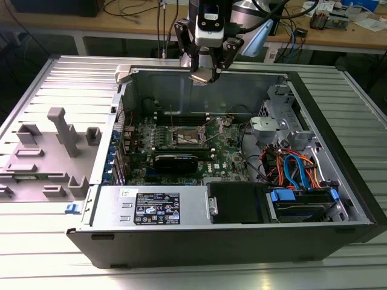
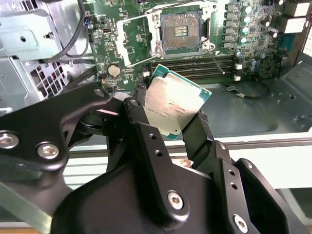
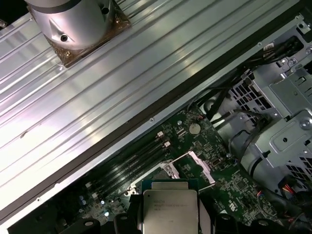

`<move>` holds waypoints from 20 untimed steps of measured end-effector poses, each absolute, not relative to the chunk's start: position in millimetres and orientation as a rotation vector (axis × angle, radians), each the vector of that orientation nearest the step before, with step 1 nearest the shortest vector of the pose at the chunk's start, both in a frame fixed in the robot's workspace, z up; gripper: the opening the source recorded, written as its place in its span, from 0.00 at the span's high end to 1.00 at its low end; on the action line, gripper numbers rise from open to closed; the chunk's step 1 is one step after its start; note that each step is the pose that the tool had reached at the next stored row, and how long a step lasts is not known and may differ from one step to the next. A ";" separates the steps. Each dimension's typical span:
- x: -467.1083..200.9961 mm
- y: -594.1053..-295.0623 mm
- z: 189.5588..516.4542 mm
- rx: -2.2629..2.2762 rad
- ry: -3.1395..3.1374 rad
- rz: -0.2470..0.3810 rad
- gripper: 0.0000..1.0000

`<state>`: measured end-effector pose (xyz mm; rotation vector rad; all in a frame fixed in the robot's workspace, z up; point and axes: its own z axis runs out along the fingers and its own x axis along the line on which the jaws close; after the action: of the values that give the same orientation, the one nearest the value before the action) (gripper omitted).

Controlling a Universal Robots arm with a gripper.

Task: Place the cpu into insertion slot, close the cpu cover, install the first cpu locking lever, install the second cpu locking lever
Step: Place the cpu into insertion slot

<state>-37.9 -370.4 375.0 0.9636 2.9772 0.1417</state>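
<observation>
Second wrist view: gripper (image 2: 170,116) pinches cpu (image 2: 174,101) by opposite edges, likely sparing its contacts
insertion slot (image 2: 181,30): bare, well apart

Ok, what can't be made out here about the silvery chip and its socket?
Small square silvery cpu: lower edge hidden behind the black gripper holding it, second wrist view; cut off by the picture edge, first wrist view.
Square dark-centred insertion slot: partly hidden behind the cpu, first wrist view.
Slot contacts: too small, exterior view.
</observation>
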 end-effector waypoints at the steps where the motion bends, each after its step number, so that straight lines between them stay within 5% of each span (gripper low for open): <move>1: -37.9 -370.4 374.9 0.986 2.969 0.142 0.46; 20: -37.9 -370.4 374.0 1.191 2.886 0.140 0.46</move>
<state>-37.9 -370.4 374.0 1.1906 2.8864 0.1399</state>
